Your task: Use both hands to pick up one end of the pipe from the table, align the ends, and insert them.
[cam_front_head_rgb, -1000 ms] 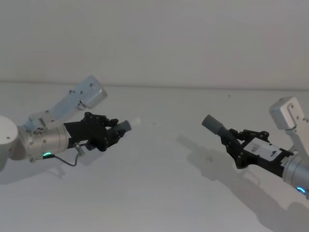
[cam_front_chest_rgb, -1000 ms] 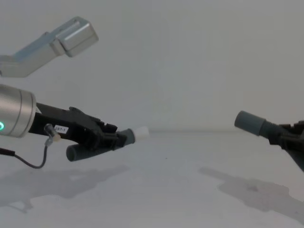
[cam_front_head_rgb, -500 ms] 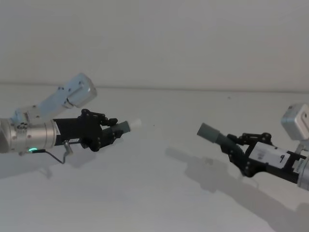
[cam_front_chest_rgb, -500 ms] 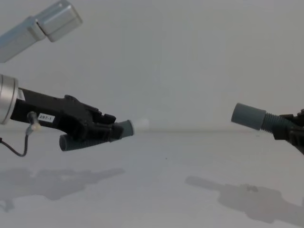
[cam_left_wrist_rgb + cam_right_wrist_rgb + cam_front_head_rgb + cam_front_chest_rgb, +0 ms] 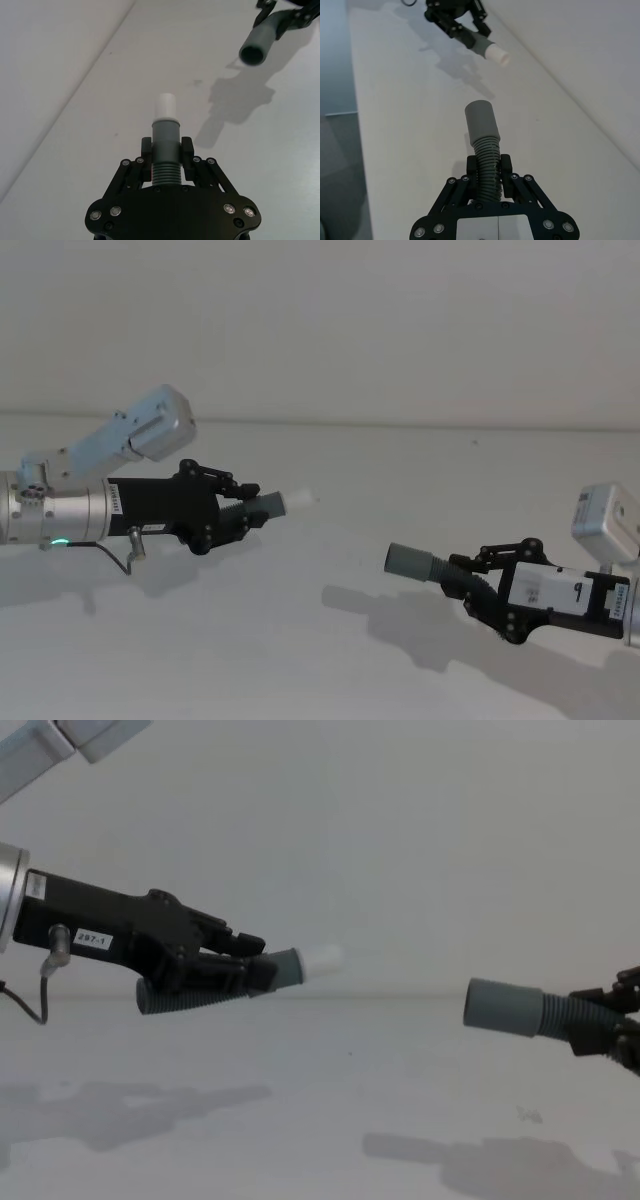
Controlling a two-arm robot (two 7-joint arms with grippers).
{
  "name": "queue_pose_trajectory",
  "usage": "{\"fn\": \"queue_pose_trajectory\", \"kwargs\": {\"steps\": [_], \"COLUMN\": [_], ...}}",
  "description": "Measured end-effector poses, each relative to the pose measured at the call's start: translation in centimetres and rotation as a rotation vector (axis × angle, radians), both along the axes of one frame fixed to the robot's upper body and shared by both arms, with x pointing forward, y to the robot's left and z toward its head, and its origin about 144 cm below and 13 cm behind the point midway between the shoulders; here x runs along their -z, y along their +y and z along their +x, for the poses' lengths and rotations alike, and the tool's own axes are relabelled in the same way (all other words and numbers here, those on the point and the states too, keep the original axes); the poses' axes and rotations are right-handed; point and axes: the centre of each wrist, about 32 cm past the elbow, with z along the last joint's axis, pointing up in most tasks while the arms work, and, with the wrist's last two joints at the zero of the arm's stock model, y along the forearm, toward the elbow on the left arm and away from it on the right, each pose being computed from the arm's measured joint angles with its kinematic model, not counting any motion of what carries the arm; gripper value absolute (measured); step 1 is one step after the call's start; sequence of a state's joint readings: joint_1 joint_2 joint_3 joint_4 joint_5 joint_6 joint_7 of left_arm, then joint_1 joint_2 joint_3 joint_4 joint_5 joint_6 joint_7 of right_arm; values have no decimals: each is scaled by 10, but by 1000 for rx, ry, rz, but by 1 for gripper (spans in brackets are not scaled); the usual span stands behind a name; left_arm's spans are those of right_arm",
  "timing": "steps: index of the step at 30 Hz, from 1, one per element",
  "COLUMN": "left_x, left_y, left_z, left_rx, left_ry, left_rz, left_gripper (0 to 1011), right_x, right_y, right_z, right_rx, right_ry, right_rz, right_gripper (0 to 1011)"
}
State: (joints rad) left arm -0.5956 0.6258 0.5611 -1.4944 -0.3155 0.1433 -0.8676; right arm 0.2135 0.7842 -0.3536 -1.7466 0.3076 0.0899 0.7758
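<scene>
Plain white counter (image 5: 330,660), carrying nothing but shadows. Above it, two dark ribbed pipe pieces, both held in the air and well apart. Left pipe piece (image 5: 215,982): grey cuff with narrower white tip (image 5: 322,959), pointing toward the right piece. Right pipe piece (image 5: 455,575): wider plain grey socket (image 5: 408,561), open mouth facing back toward the white tip, a little lower. Left gripper (image 5: 225,515) reaching almost level, fingers (image 5: 146,150) closed on the smooth cuff, about where the ribs begin. Right gripper (image 5: 486,172) likewise, fingers (image 5: 506,172) clamped on the ribs behind the socket.
</scene>
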Motion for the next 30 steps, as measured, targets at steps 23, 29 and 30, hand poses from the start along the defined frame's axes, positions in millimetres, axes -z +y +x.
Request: {"fn": "queue_pose_trajectory", "kwargs": {"steps": [23,29,30], "left_x": [-14,-15,-15], "left_y": [-12,-14,-14], "left_z": [-10,-12,-13], "left_rx": [120,134,136], "left_ry": [-35,-39,-39], "left_rz": [51,60,61], "left_gripper": [335,335,335], "right_x": [-13,-16,-16], "right_y": [10,14,14], "right_z": [0,1,2], "right_rx": [-79,-84,-85], "right_ry": [-31,-40,-41], "right_rz": [-60,-62,-61], "right_gripper": [274,274,274]}}
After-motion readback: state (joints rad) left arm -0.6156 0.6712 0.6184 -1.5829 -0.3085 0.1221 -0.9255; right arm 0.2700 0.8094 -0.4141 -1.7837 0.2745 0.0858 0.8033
